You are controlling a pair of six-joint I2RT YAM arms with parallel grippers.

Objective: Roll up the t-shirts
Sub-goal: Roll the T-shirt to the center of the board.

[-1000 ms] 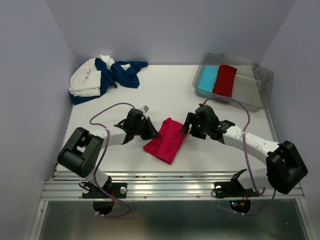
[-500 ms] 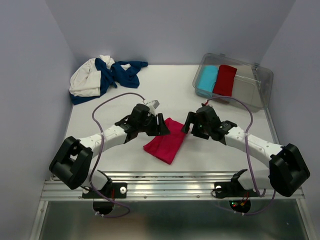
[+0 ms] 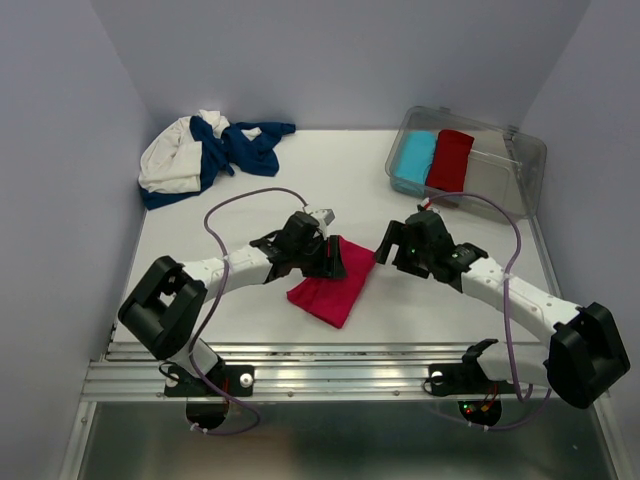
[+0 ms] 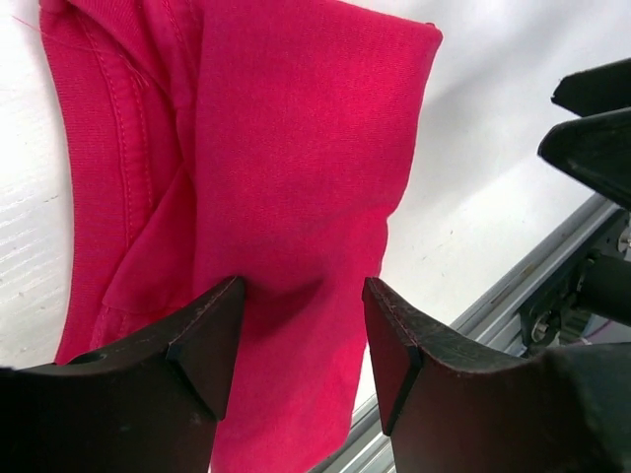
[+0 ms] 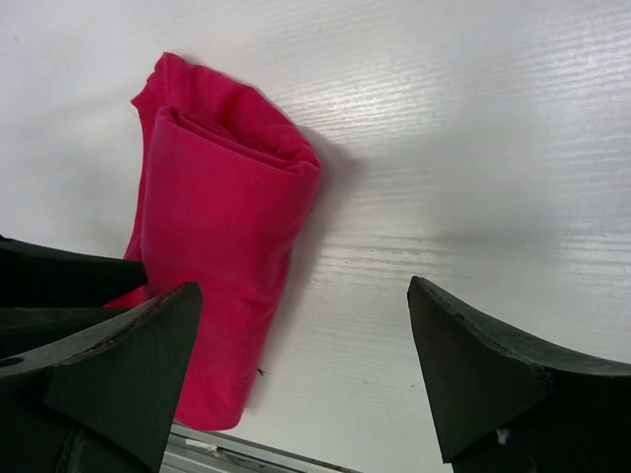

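1 pink-red t-shirt [image 3: 330,290] is lying folded into a narrow strip at centre frame of the top view, long axis running from upper right to lower left. Left gripper [image 4: 302,301] is sitting over the strip's upper end, jaws parted and straddling the cloth, pinching nothing; whether the tips are touching fabric I cannot tell. Right gripper [image 5: 304,291] is hanging just right of that end, jaws spread wide, empty; in its wrist view the shirt is lying at frame left, off its centreline, with bare table [image 5: 473,148] between the fingers. Judgement: left arm is nearer, so rolling along the long axis is depending on the right gripper shifting left onto the upper edge. In the clear bin [image 3: 525,160] at upper right, light blue shirt [image 3: 415,155] and dark red shirt [image 3: 450,158] are resting; white and navy heap [image 3: 200,150] is lying at upper left.
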